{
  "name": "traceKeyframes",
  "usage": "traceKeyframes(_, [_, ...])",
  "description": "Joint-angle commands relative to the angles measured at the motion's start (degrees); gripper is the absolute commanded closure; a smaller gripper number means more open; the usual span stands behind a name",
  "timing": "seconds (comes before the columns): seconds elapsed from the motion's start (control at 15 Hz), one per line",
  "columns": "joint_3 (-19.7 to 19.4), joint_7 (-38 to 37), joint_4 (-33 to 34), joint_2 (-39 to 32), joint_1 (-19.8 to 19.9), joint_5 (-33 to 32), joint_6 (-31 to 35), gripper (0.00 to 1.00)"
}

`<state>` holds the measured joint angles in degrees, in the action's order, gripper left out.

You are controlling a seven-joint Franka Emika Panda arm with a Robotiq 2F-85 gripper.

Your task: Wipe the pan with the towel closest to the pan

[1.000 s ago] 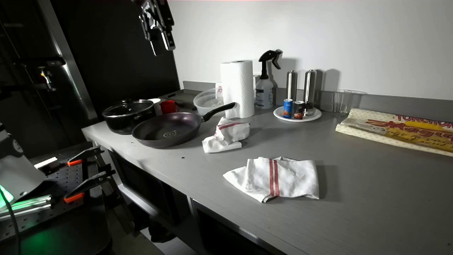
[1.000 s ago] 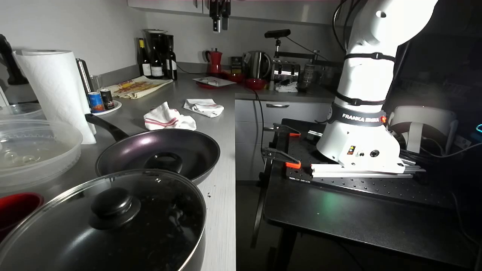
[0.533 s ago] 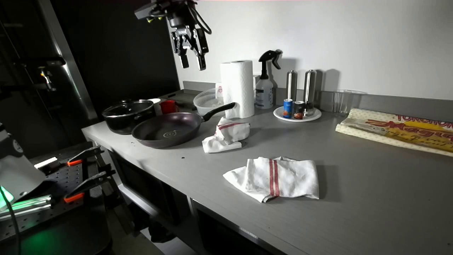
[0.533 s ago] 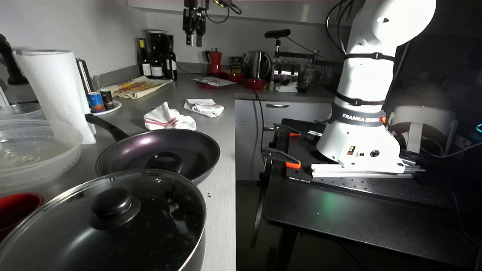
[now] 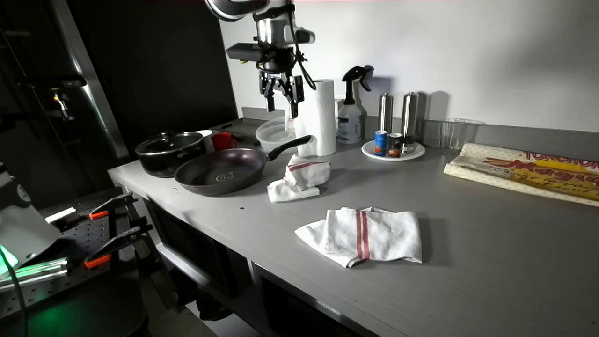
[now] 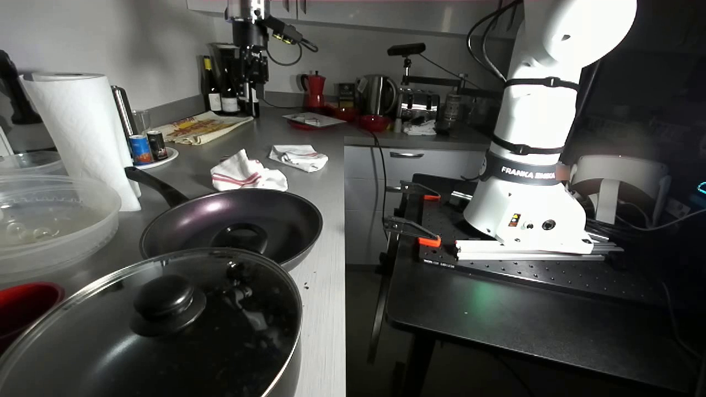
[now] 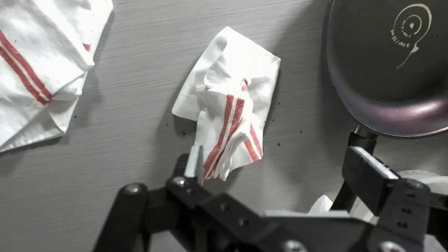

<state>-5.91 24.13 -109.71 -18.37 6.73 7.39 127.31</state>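
Coming down toward the counter (image 5: 505,234), I am holding my gripper (image 5: 282,108) spread wide apart, and the closer towel (image 7: 224,115) is lying just beside the pan (image 5: 220,169), so I am likely getting ready to grab that towel.

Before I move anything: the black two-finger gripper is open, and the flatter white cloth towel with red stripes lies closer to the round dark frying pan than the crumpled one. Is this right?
Not quite: the wrist view shows the crumpled white cloth towel closer to the frying pan, and the flatter towel farther away. The gripper is open, as you say.
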Motion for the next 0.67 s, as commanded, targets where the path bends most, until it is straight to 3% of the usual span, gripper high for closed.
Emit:
traceKeyframes(0.0, [2.1, -2.1, 8.6, -8.0, 1.4, -0.7, -4.4, 0.00])
traceKeyframes(0.6, [2.4, -9.6, 15.1, -17.4, 1.2, -2.4, -8.2, 0.00])
